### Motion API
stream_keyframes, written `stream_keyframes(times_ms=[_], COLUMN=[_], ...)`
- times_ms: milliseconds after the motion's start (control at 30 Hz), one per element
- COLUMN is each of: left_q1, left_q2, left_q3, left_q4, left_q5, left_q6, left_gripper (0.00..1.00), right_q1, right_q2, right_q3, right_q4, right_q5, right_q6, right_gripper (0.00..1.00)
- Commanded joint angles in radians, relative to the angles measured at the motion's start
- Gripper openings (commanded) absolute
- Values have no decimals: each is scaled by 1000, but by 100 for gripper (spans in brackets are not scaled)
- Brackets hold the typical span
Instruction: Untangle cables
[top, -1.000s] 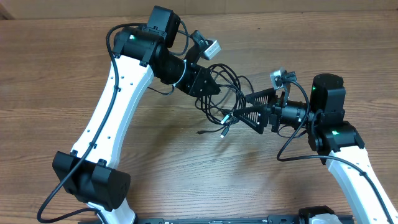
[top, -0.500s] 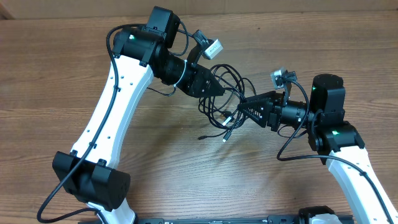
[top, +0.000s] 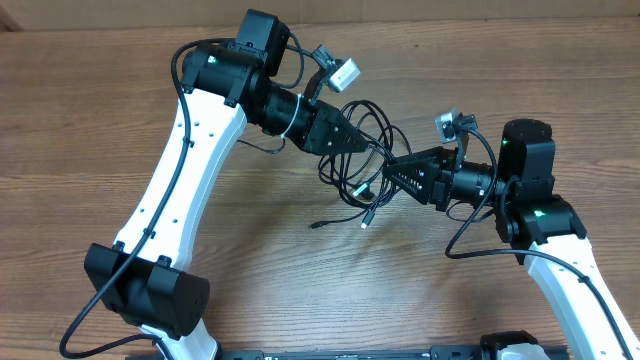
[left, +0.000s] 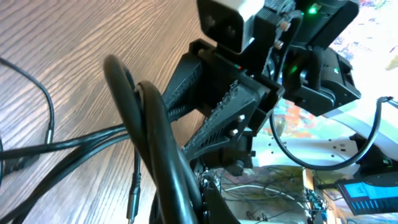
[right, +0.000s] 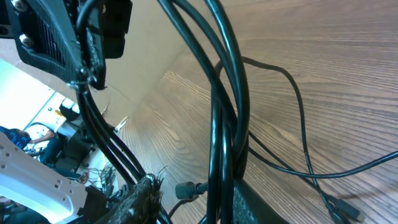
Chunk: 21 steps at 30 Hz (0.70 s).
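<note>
The cables (top: 362, 150) are a loose black tangle hanging between my two grippers over the table. My left gripper (top: 348, 142) is shut on the tangle's upper left part. In the left wrist view the looped cords (left: 146, 124) run down into its closed jaws (left: 199, 208). My right gripper (top: 388, 172) reaches in from the right with its jaws narrowed round several strands. In the right wrist view those strands (right: 227, 124) lie against one finger (right: 261, 205), and a gap shows to the other finger (right: 140, 199). Three plug ends (top: 366, 222) (top: 316, 225) dangle over the wood.
The wooden table (top: 120, 120) spreads on all sides, with a cardboard wall (top: 450, 10) along the back edge. The white left arm (top: 190, 170) crosses the left half. The right arm (top: 545, 215) stands at the right, and its own thick cable (top: 470, 235) loops below the wrist.
My right jaws have narrowed from wide open to close round the strands. My left gripper has pulled the tangle slightly up and right, and the dangling plug ends have swung apart.
</note>
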Motion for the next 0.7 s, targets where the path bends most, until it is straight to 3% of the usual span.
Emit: stream_keyframes(times_ms=[0,167,433,567,667], left_q1=[-1,-1,-1,-1,0], left_q2=[-10,-10,-10,-10,-10], left_q3=[21,21,21,21,21], left_q4=[35,92,110,126,142], left_q5=[60,78,78,74,-8], left_q6=[8,-50,-72,-80,-153], left_gripper=[4,4,4,4,4], right_q1=[0,0,0,0,0], right_q2=[-13,-13,-13,-13,-13], right_q3=[10,10,10,10,10], right_q4=[-3,-4,-3,-3,-3], right_q5=[-3,-4,-4,-3,-3], right_q6=[-8,-8,-8,-8,-8], right_gripper=[36,30,7,4,4])
